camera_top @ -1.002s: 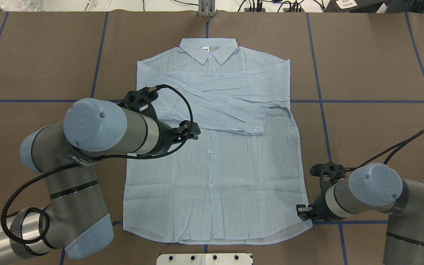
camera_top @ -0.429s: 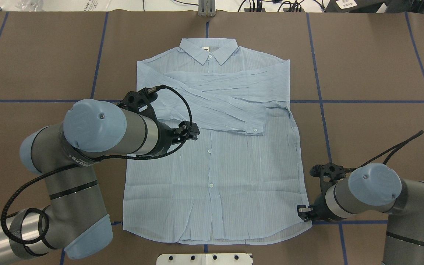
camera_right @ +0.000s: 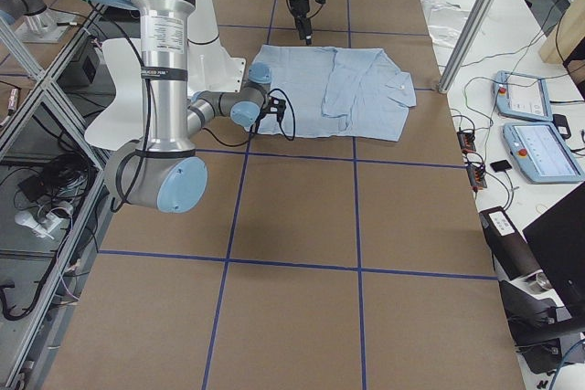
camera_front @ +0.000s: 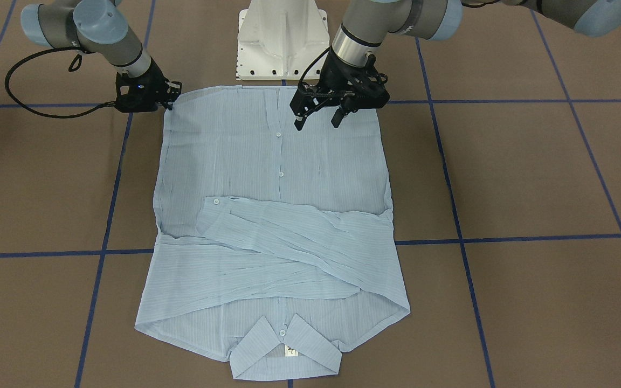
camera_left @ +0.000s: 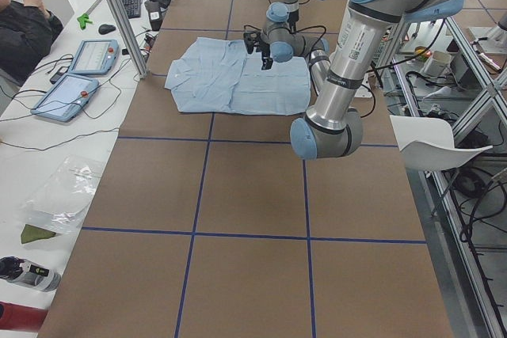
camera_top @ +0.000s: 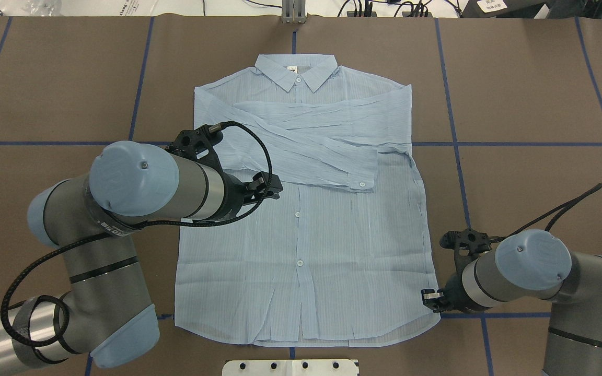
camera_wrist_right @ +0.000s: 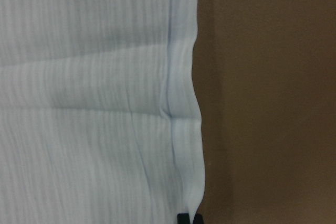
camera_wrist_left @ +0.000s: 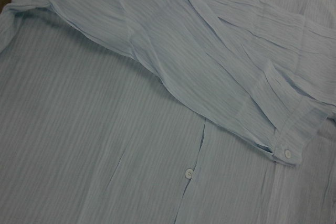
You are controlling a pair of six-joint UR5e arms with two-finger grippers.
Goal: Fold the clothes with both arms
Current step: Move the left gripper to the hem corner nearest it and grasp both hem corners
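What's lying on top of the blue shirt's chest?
Both sleeves lie folded across the shirt, one crossing over the other. The upper one ends in a buttoned cuff. The shirt front beneath them is covered, as is the lower sleeve's end.

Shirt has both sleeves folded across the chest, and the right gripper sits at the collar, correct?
No: the right gripper sits at the shirt's hem corner, not the collar, per the overhead exterior view. The sleeves are folded across the chest.
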